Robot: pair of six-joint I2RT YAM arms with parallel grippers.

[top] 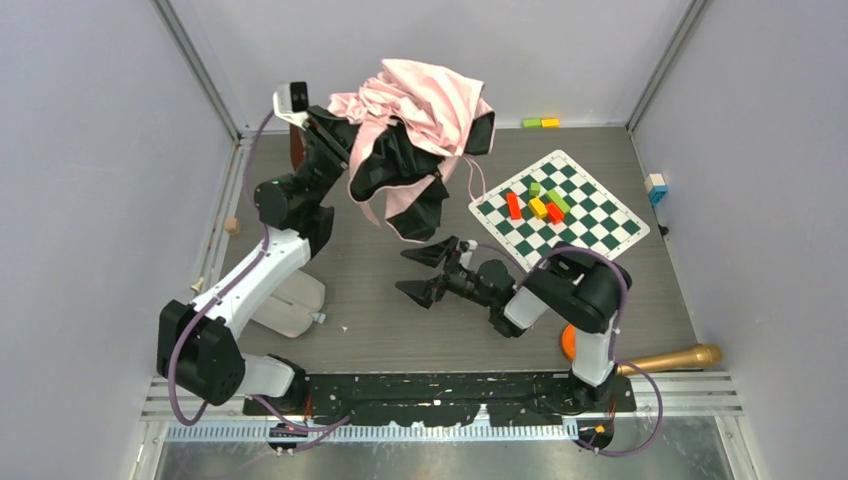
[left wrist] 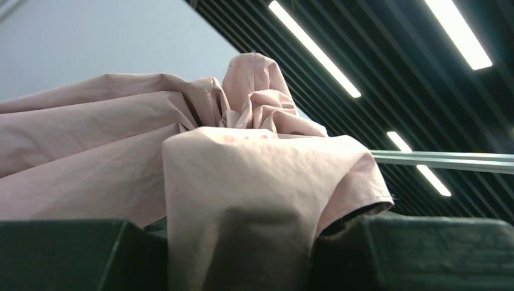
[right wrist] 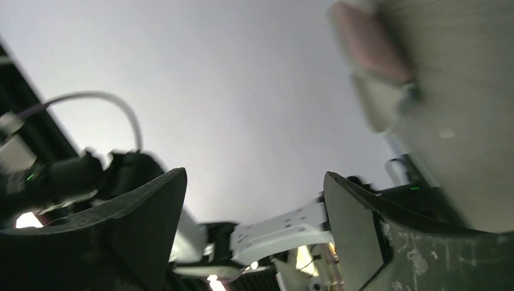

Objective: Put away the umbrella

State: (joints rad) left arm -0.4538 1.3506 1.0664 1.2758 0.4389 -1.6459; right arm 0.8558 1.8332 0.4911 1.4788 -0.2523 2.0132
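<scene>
The umbrella (top: 425, 100) hangs bunched above the back of the table, pale pink on top with black folds (top: 400, 165) drooping below it. My left gripper (top: 345, 135) reaches into it from the left, its tips buried in cloth. In the left wrist view the left gripper (left wrist: 242, 242) is shut on a fold of the pink fabric (left wrist: 254, 182), which fills the gap between the dark fingers. My right gripper (top: 422, 272) hovers mid-table below the umbrella, open and apart from it. In the right wrist view the right gripper (right wrist: 254, 206) has nothing between its fingers.
A green-and-white chessboard mat (top: 600, 225) with several coloured blocks (top: 540, 205) lies at the right. A gold microphone-shaped object (top: 670, 357) and an orange thing (top: 568, 343) sit near the right arm's base. A white bottle (top: 290, 300) lies by the left arm. Small blocks (top: 540, 122) rest at the back wall.
</scene>
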